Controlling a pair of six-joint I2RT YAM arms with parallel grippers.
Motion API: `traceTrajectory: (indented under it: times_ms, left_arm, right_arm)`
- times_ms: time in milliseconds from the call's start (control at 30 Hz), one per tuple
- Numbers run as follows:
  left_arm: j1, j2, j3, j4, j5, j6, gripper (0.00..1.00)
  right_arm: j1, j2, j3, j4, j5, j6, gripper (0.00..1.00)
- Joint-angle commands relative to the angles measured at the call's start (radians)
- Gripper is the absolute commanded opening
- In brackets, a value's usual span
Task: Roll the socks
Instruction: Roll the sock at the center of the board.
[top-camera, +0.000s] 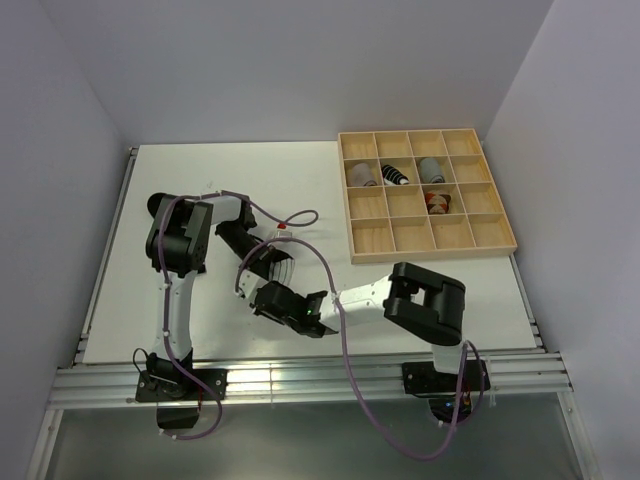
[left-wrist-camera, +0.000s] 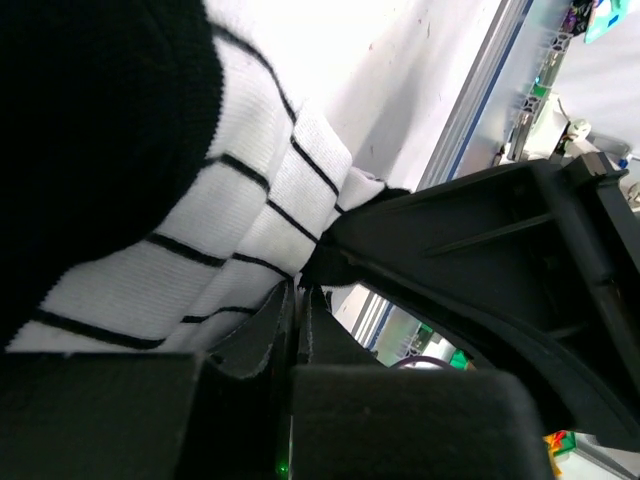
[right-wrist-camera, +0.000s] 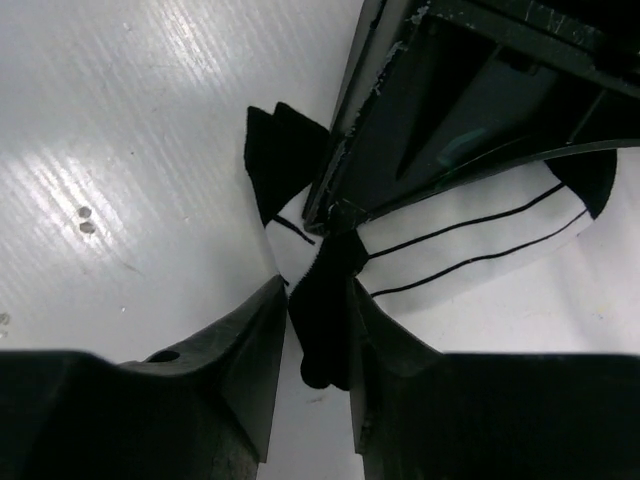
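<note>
The right fingers (right-wrist-camera: 250, 350) are still closing on the black end of the striped sock (right-wrist-camera: 470, 250), mid-frame on the tabletop (right-wrist-camera: 150, 150); the left fingers (left-wrist-camera: 262, 335), nearly closed, seem to pinch its edge.

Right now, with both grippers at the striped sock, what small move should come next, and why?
Probably the right gripper should finish closing on the black end and carry it over the striped sock while the left gripper holds: the left is shut on it, the right still closing, and it looks unrolled.
</note>
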Motion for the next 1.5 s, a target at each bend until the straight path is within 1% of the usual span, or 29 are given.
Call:
traceTrajectory:
  times_ms: [0, 33, 133, 200, 233, 267, 300, 333, 400, 433, 467, 533, 567, 667, 700, 733, 767, 800, 867, 900, 967, 1033, 1100, 1133, 1233, 1267, 1367, 1400, 1467]
  left_arm:
    - [0.0, 0.015, 0.005, 0.009, -0.034, 0.068, 0.06]
    - [0.0, 0.012, 0.003, 0.01, -0.033, 0.068, 0.08]
    - [0.002, -0.011, -0.005, 0.03, -0.025, 0.062, 0.16]
    - [0.002, -0.054, -0.006, 0.077, -0.017, 0.036, 0.2]
    - [0.003, -0.074, -0.009, 0.106, -0.013, 0.018, 0.22]
    - [0.005, -0.118, -0.011, 0.13, -0.005, -0.005, 0.24]
    - [0.009, -0.141, -0.012, 0.178, 0.004, -0.019, 0.24]
    - [0.012, -0.163, -0.014, 0.206, 0.018, -0.041, 0.25]
    - [0.02, -0.22, -0.014, 0.292, 0.038, -0.102, 0.29]
    - [0.025, -0.235, -0.018, 0.323, 0.049, -0.127, 0.29]
    - [0.028, -0.247, -0.022, 0.347, 0.055, -0.147, 0.29]
    - [0.031, -0.278, -0.029, 0.415, 0.061, -0.2, 0.29]
    - [0.031, -0.296, -0.04, 0.438, 0.055, -0.216, 0.28]
    - [0.038, -0.367, -0.107, 0.577, 0.029, -0.283, 0.27]
    - [0.045, -0.394, -0.133, 0.617, -0.008, -0.305, 0.27]
    - [0.045, -0.424, -0.191, 0.698, -0.034, -0.306, 0.27]
    - [0.046, -0.488, -0.221, 0.738, -0.061, -0.318, 0.28]
    - [0.046, -0.522, -0.253, 0.777, -0.109, -0.325, 0.3]
    - [0.049, -0.615, -0.342, 0.878, -0.14, -0.323, 0.31]
    - [0.049, -0.646, -0.373, 0.916, -0.154, -0.323, 0.34]
    - [0.049, -0.738, -0.46, 1.007, -0.201, -0.314, 0.37]
    - [0.049, -0.827, -0.541, 1.058, -0.235, -0.299, 0.42]
    - [0.043, -0.87, -0.58, 1.093, -0.252, -0.244, 0.5]
    - [0.036, -0.884, -0.607, 1.087, -0.27, -0.215, 0.52]
    - [-0.02, -0.925, -0.666, 1.099, -0.327, -0.119, 0.52]
    - [-0.056, -0.95, -0.686, 1.113, -0.365, -0.086, 0.53]
    - [-0.124, -1.011, -0.768, 1.19, -0.413, -0.03, 0.55]
    - [-0.139, -1.022, -0.785, 1.203, -0.419, -0.02, 0.58]
    - [-0.179, -1.031, -0.808, 1.211, -0.424, 0.013, 0.59]
  right_arm:
    - [-0.01, 0.034, 0.038, 0.001, 0.047, 0.001, 0.23]
    - [-0.013, 0.034, 0.038, -0.001, 0.038, 0.004, 0.14]
    - [-0.036, 0.017, 0.046, -0.037, -0.046, 0.025, 0.07]
    - [-0.073, 0.0, 0.055, -0.091, -0.108, 0.064, 0.06]
    - [-0.09, -0.026, 0.055, -0.107, -0.187, 0.079, 0.06]
    - [-0.108, -0.041, 0.046, -0.131, -0.227, 0.119, 0.06]
    - [-0.149, -0.055, 0.045, -0.146, -0.264, 0.136, 0.05]
    - [-0.169, -0.07, 0.042, -0.159, -0.337, 0.148, 0.06]
    - [-0.209, -0.072, 0.057, -0.222, -0.415, 0.176, 0.06]
    - [-0.24, -0.063, 0.063, -0.24, -0.442, 0.177, 0.05]
    - [-0.251, -0.058, 0.071, -0.275, -0.512, 0.18, 0.05]
    - [-0.275, -0.047, 0.078, -0.285, -0.571, 0.191, 0.04]
    - [-0.298, -0.046, 0.078, -0.291, -0.644, 0.196, 0.04]
    - [-0.363, -0.014, 0.11, -0.317, -0.773, 0.232, 0.04]
    - [-0.381, -0.003, 0.121, -0.326, -0.873, 0.234, 0.05]
    - [-0.399, 0.021, 0.136, -0.358, -0.915, 0.234, 0.05]
    - [-0.415, 0.034, 0.165, -0.372, -0.942, 0.242, 0.06]
    - [-0.444, 0.045, 0.184, -0.387, -1.012, 0.242, 0.06]
    - [-0.476, 0.101, 0.242, -0.439, -1.074, 0.254, 0.06]
    - [-0.498, 0.117, 0.256, -0.45, -1.088, 0.265, 0.06]
    - [-0.521, 0.17, 0.299, -0.469, -1.191, 0.288, 0.07]
    - [-0.554, 0.224, 0.339, -0.492, -1.241, 0.308, 0.07]
    - [-0.574, 0.273, 0.373, -0.521, -1.254, 0.311, 0.07]
    - [-0.579, 0.29, 0.39, -0.551, -1.258, 0.317, 0.07]
    - [-0.591, 0.339, 0.452, -0.605, -1.272, 0.323, 0.04]
    - [-0.594, 0.347, 0.469, -0.61, -1.269, 0.334, 0.04]
    - [-0.607, 0.376, 0.498, -0.64, -1.279, 0.337, 0.04]
    - [-0.608, 0.385, 0.503, -0.651, -1.274, 0.334, 0.05]
    - [-0.613, 0.393, 0.512, -0.66, -1.277, 0.331, 0.05]
